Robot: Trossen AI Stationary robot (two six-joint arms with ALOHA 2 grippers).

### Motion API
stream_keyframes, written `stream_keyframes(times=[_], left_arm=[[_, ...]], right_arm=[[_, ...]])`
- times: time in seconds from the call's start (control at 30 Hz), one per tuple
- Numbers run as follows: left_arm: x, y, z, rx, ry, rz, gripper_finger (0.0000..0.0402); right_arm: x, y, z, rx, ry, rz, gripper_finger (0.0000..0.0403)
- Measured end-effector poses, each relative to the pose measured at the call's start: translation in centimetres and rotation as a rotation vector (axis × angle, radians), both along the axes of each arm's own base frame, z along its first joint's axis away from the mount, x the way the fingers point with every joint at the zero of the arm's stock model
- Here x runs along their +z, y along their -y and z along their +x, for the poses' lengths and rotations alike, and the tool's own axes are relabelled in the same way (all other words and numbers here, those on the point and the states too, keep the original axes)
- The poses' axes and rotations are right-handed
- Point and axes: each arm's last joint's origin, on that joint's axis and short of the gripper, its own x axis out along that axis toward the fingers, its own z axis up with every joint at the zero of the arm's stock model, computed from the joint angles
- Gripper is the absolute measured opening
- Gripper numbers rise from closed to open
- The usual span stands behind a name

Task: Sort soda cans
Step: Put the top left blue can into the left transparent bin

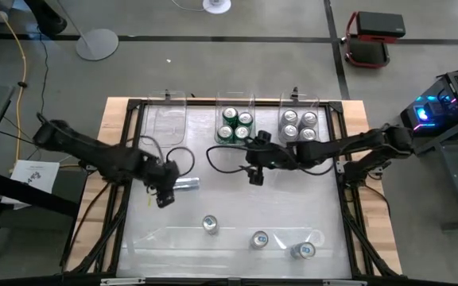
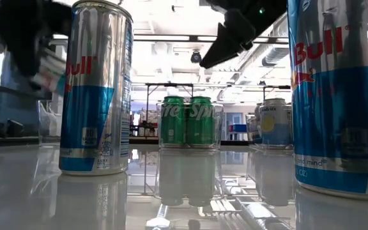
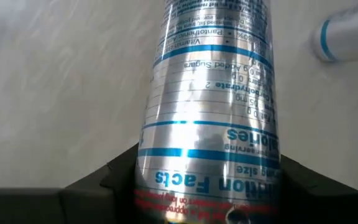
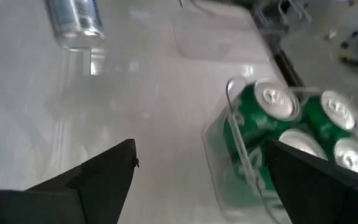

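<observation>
the left hand [image 1: 165,196] holds a silver-and-blue can [image 1: 185,184] up off the table; the right hand [image 1: 255,176] hovers wide open, empty.

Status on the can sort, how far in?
Done: four green cans fill the middle clear bin, four plain silver cans the right one. In hand: left gripper holding up a silver-and-blue can; right gripper open, empty. Left: three blue cans standing; left bin empty.

We see four green cans [image 1: 235,125] upright at upper centre, four silver cans [image 1: 299,125] right of them, three silver-blue cans [image 1: 258,238] standing along the lower edge, and one silver-blue can [image 1: 185,184] held in the air left of centre
</observation>
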Motion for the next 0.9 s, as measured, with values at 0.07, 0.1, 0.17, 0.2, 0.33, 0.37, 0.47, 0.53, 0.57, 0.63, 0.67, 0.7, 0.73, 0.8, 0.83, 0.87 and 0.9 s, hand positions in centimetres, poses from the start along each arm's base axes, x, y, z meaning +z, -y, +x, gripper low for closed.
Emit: stream_keyframes(times=[0.07,0.1,0.17,0.2,0.33,0.37,0.47,0.53,0.57,0.63,0.67,0.7,0.73,0.8,0.83,0.87,0.9], left_arm=[[1.3,-0.6,1.2,0.034,-0.097,-0.048,0.0221],[1.7,-1.0,1.7,0.049,-0.164,-0.077,0.0221],[2.1,-1.5,2.6,0.055,-0.321,-0.13,0.0221],[2.2,-1.7,3.1,0.046,-0.387,-0.157,0.0221],[2.1,-2.5,5.2,-0.004,-0.596,-0.257,0.0221],[1.8,-2.7,5.7,-0.01,-0.619,-0.289,0.0221],[0.8,-3.4,7.4,0.007,-0.593,-0.442,0.0221],[-0.2,-3.9,7.9,0.024,-0.649,-0.498,0.0221],[-0.8,-4.2,8.1,0.028,-0.68,-0.496,0.0221],[-1.8,-4.6,8.6,0.026,-0.709,-0.503,0.0221],[-2.2,-4.8,8.8,0.023,-0.72,-0.507,0.0223],[-2.6,-4.9,9.0,0.021,-0.73,-0.508,0.023],[-2.9,-5.0,9.1,0.022,-0.738,-0.509,0.0238],[-3.4,-5.1,9.3,0.007,-0.754,-0.503,0.025],[-3.7,-5.2,9.4,0.002,-0.761,-0.493,0.0254],[-3.8,-5.3,9.4,0.001,-0.77,-0.483,0.0255],[-3.9,-5.3,9.4,0.0,-0.775,-0.477,0.0257]], right_arm=[[0.3,0.0,0.1,0.017,0.017,-0.019,0.0344],[0.3,-0.1,0.1,0.025,0.021,-0.026,0.0344],[0.3,-0.1,0.1,0.032,0.017,-0.036,0.0344],[0.2,-0.1,0.2,0.032,0.016,-0.037,0.0344],[0.0,-0.2,0.2,0.035,0.006,-0.037,0.0344],[0.0,-0.2,0.3,0.036,0.006,-0.037,0.0344],[-0.1,-0.2,0.3,0.038,0.002,-0.036,0.0344],[-0.1,-0.2,0.3,0.037,0.003,-0.036,0.0344],[-0.1,-0.2,0.3,0.038,0.002,-0.036,0.0344],[-0.1,-0.3,0.3,0.043,0.001,-0.04,0.0344],[-0.1,-0.3,0.3,0.047,0.0,-0.043,0.0344],[-0.1,-0.4,0.3,0.05,-0.001,-0.045,0.0344],[-0.1,-0.4,0.3,0.055,-0.002,-0.049,0.0344],[-0.1,-0.5,0.3,0.061,-0.003,-0.053,0.0344],[-0.1,-0.6,0.3,0.065,-0.002,-0.054,0.0344],[-0.1,-0.6,0.3,0.066,-0.001,-0.055,0.0344],[-0.1,-0.6,0.3,0.066,0.0,-0.055,0.0344]])
